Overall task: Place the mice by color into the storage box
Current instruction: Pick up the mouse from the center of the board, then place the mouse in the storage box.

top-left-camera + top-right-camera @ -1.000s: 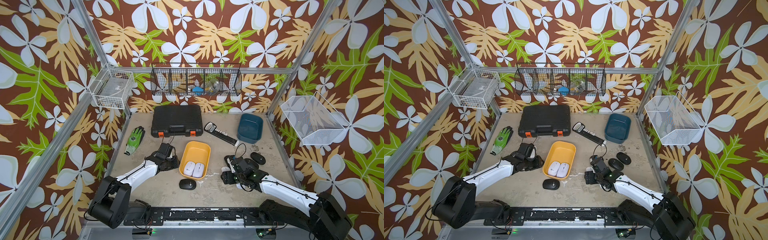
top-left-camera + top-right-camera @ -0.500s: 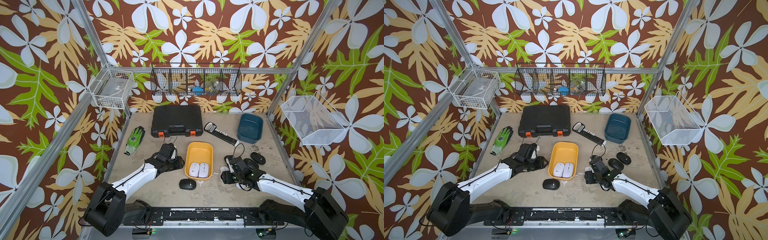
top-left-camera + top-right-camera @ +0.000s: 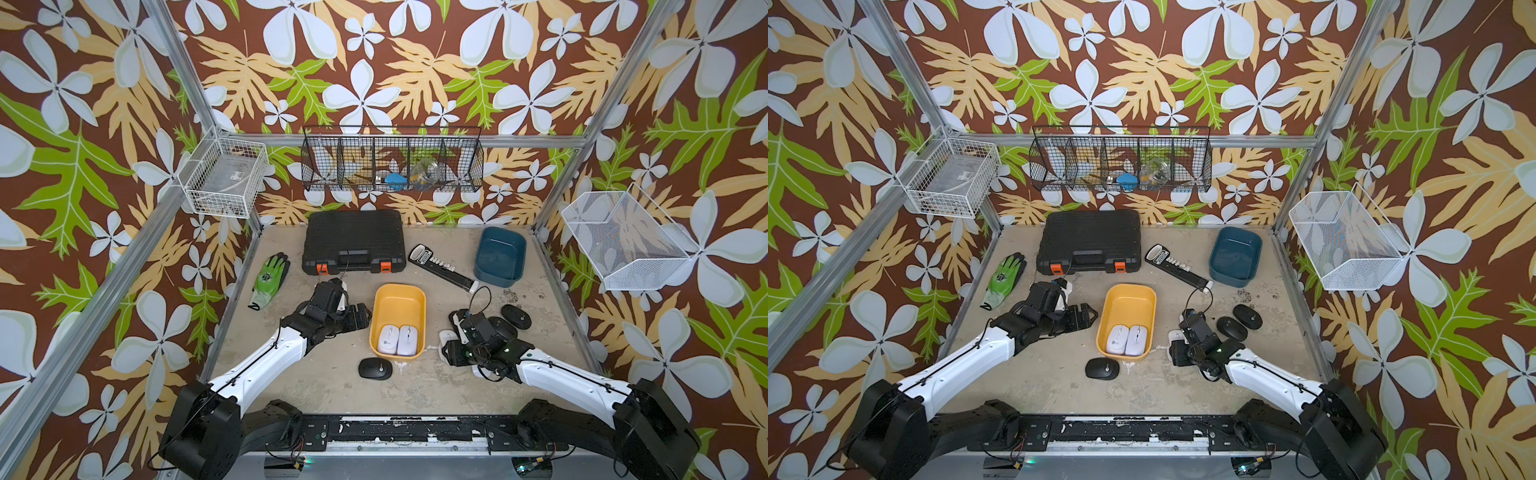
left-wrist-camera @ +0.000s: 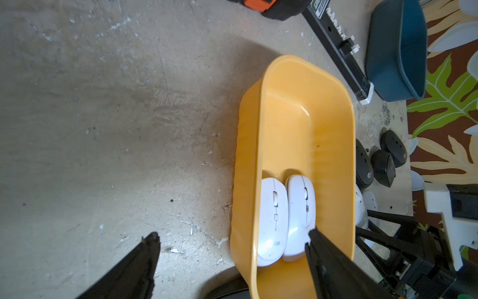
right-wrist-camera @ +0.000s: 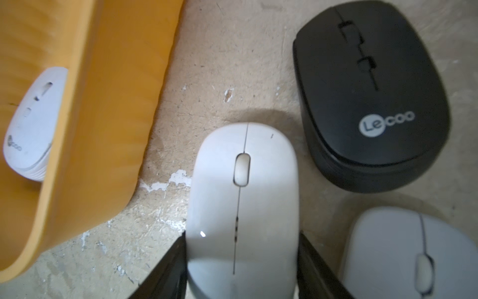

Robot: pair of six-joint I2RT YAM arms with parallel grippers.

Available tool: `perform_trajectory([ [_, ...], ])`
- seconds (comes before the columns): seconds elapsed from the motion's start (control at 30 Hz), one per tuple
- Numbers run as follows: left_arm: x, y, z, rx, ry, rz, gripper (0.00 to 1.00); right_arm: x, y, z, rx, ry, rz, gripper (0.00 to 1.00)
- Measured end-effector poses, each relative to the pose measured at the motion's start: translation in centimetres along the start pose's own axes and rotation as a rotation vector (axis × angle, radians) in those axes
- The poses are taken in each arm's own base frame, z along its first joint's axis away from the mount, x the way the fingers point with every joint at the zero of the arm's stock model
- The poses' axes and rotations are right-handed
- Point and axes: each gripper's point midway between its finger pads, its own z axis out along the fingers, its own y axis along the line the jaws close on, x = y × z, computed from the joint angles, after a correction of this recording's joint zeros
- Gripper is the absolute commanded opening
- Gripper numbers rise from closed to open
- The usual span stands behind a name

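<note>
The left gripper (image 4: 232, 235), earlier pinched narrowly at the left wall of the yellow box (image 3: 399, 297), has spread its jaws wide and has lifted off that wall. The box has slid a little toward the right arm and straightened from its tilt. The right gripper (image 5: 241, 238) has narrowed, and its jaws now press both sides of a white mouse (image 5: 243, 194) on the table (image 3: 332, 386).

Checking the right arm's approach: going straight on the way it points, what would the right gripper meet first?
The white mouse on the table, between the jaws of the right gripper; past it, likely bare table between the yellow bin and a black mouse.
</note>
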Motion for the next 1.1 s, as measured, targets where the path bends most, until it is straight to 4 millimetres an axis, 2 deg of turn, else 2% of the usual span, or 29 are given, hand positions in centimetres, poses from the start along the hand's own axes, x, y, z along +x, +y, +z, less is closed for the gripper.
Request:
perform_trajectory([
  [0.23,-1.9,-0.1,-1.6,0.012,-0.073,-0.003,0.95,-4.1,2.5,-3.8,-0.094,-0.146,0.031,0.43],
  [0.33,-2.4,-0.1,-2.1,0.007,-0.101,0.005,0.99,-5.9,4.1,-5.3,-0.154,-0.191,0.048,0.43],
  [0.5,-3.3,-0.4,-3.2,0.012,-0.148,0.039,1.00,-8.2,7.4,-5.9,-0.241,-0.195,0.061,0.43],
  [0.63,-4.9,-0.9,-5.0,0.004,-0.232,0.069,1.00,-9.6,11.0,-4.8,-0.302,-0.172,0.045,0.43],
  [0.77,-6.5,-1.2,-7.2,-0.019,-0.323,0.104,1.00,-10.6,14.0,-2.4,-0.336,-0.147,0.042,0.44],
  [0.97,-6.5,-0.9,-8.3,-0.037,-0.351,0.112,1.00,-11.1,15.1,2.7,-0.302,-0.105,0.112,0.42],
  [1.1,-6.0,-0.5,-8.2,-0.045,-0.338,0.110,1.00,-12.1,15.5,4.9,-0.280,-0.113,0.135,0.42],
])
